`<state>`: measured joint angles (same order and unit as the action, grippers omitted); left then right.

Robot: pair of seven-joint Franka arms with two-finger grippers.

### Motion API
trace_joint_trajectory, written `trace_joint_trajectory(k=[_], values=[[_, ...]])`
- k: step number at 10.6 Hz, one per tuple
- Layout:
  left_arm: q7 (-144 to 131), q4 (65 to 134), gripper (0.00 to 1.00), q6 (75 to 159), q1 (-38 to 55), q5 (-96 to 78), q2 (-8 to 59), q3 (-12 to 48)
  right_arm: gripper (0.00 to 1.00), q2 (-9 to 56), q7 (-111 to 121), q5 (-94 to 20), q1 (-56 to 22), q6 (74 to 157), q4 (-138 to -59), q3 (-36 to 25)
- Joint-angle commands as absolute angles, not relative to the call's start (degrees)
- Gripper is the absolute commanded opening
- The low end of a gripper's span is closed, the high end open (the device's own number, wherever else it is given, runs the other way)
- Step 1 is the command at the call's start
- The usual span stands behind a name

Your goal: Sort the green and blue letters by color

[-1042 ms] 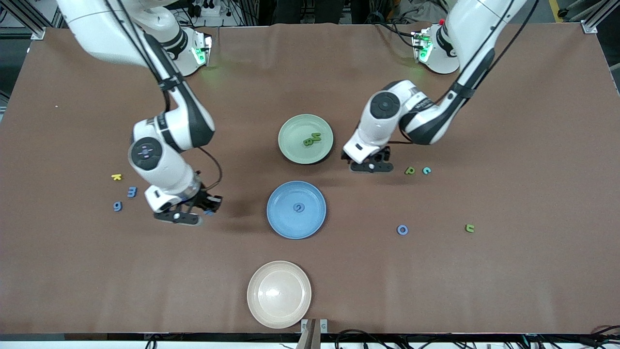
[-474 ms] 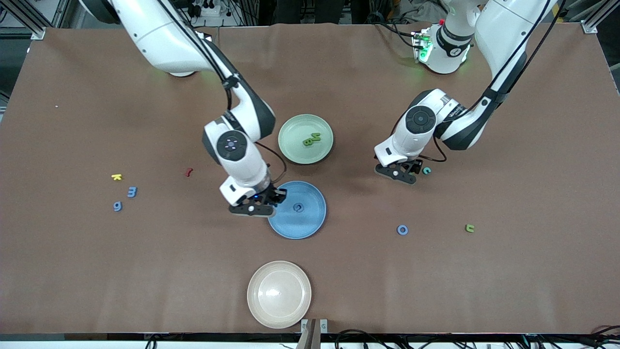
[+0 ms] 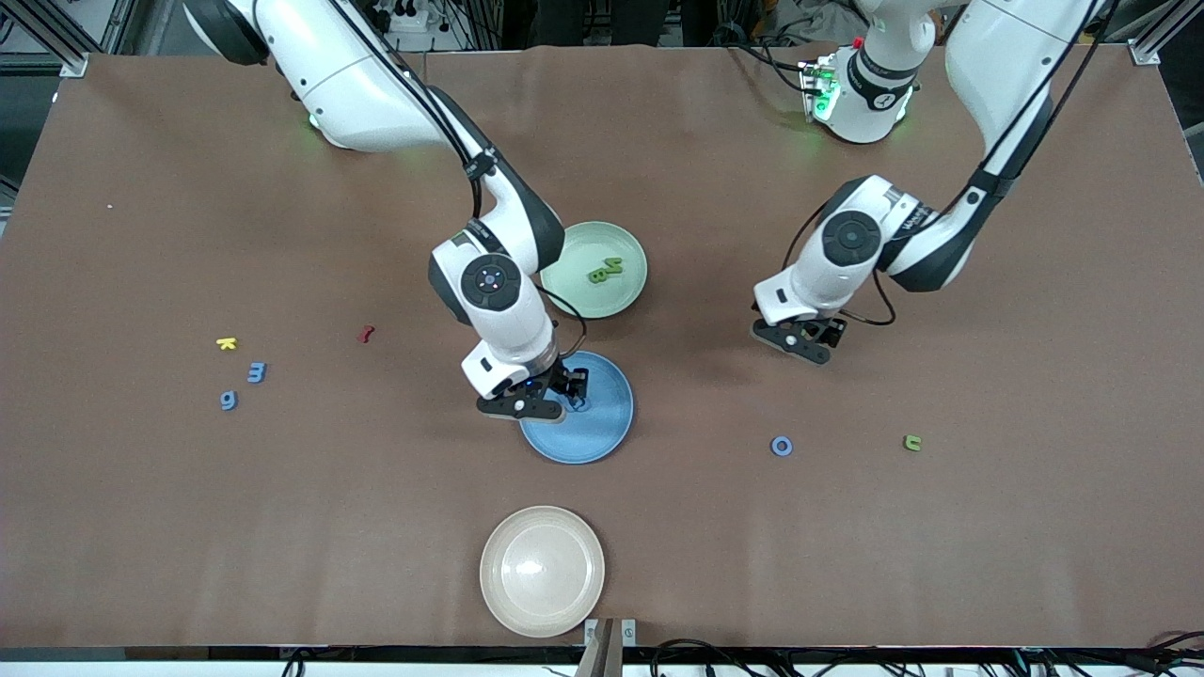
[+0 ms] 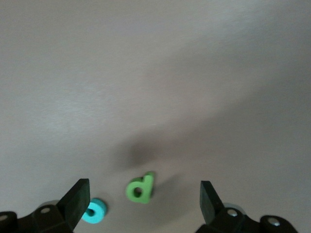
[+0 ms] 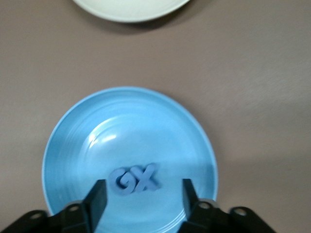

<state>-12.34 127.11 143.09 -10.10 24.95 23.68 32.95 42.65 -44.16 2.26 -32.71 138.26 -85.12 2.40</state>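
Observation:
My right gripper [image 3: 555, 395] hangs open over the blue plate [image 3: 602, 432], nothing between its fingers. On that plate [image 5: 131, 126] a blue G [image 5: 121, 180] and a blue X [image 5: 146, 177] lie side by side, just ahead of the gripper [image 5: 142, 196]. My left gripper [image 3: 804, 340] is open and low over the table toward the left arm's end, with a green P [image 4: 141, 187] between its fingers and a turquoise c [image 4: 95, 211] by one fingertip. Green N [image 3: 613, 266] and B [image 3: 598, 275] lie on the green plate [image 3: 625, 293]. Blue 3 [image 3: 256, 372], 9 [image 3: 228, 401], O [image 3: 781, 446] and green u [image 3: 911, 442] lie loose.
A beige plate [image 3: 542, 570] sits nearest the front camera. A yellow K [image 3: 226, 343] and a dark red piece [image 3: 366, 333] lie toward the right arm's end. The right arm's forearm overhangs the green plate's edge.
The right arm swung from beside the 3 and 9 to over the blue plate and opened; the X now lies by the G. The left gripper shifted over the P and c.

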Motion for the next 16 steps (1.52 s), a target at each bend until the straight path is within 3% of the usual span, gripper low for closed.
trace_joint_trajectory(k=[1,5,8,12,16], values=[[-10.5,128.7,0.95,145.3,-12.6,26.3,23.7,33.9,1.00,38.1,-41.2,1.6,-27.6,133.7,-88.3,2.7],[-10.5,131.4,0.90,147.6,-12.6,26.3,24.0,33.9,1.00,30.9,-29.3,1.9,-15.4,133.9,-98.9,4.2],[-10.6,131.6,0.78,148.5,-12.6,26.3,24.8,33.9,1.00,27.3,-18.0,2.5,-6.4,133.9,-105.2,4.2],[-10.5,131.5,0.76,148.7,-12.6,26.3,25.0,33.8,1.00,25.0,-9.9,10.7,4.8,134.7,-112.0,4.2],[-10.4,131.0,0.71,148.8,-12.6,26.5,26.1,33.7,1.00,22.0,-5.6,11.9,12.2,139.8,-119.0,4.2]])
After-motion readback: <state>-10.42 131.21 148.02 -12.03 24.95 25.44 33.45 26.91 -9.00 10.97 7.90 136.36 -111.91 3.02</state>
